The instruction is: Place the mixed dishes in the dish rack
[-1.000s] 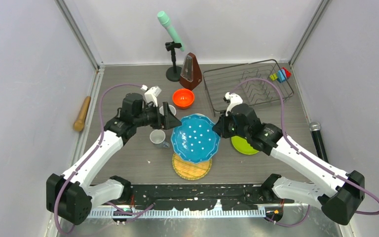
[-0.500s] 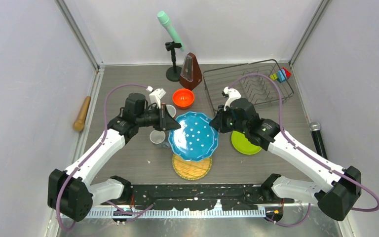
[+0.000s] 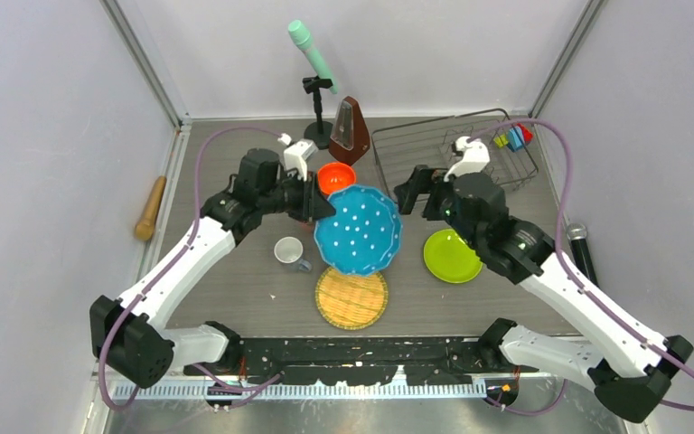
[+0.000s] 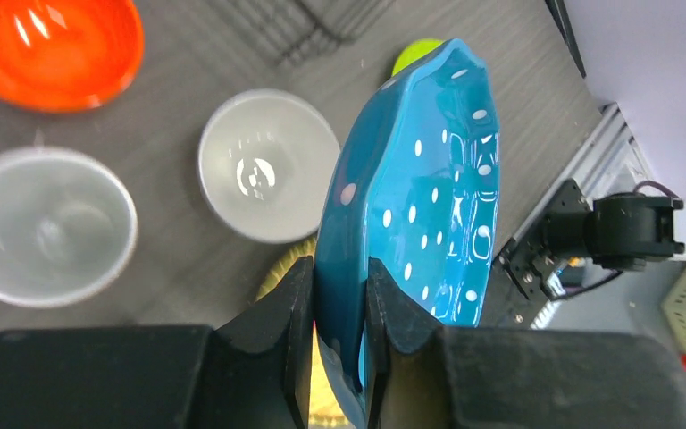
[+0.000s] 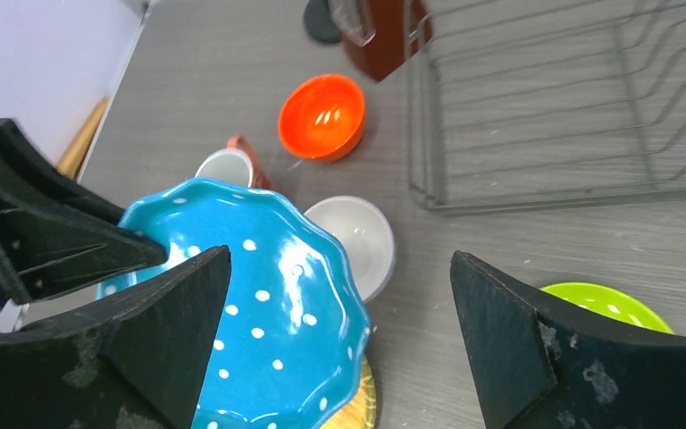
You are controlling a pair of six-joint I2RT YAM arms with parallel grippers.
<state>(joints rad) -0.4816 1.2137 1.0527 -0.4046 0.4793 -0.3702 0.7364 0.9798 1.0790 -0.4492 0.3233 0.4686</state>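
My left gripper [image 3: 319, 201] [image 4: 339, 299] is shut on the left rim of the scalloped teal plate [image 3: 358, 231] [image 4: 424, 197], which hangs tilted above the table. The right gripper [image 3: 414, 193] [image 5: 339, 259] stands wide open to the plate's [image 5: 250, 304] right, not touching it. On the table lie the lime-green plate [image 3: 451, 256], the orange bowl [image 3: 335, 177], the white bowl [image 5: 358, 238] [image 4: 266, 165], the pinkish mug [image 5: 230, 163] and the small grey-white mug [image 3: 289, 251]. At the back right stands the empty wire dish rack [image 3: 456, 149].
A round woven coaster [image 3: 351, 298] lies under the plate near the front. The brown metronome [image 3: 351, 131] and a mic stand [image 3: 314, 99] stand at the back. A wooden rolling pin [image 3: 151, 208] lies left, a black microphone [image 3: 581, 249] right.
The left gripper closed on the plate's rim and carried it back and up. The right gripper let go of the plate, opened wide and drew back toward the rack.
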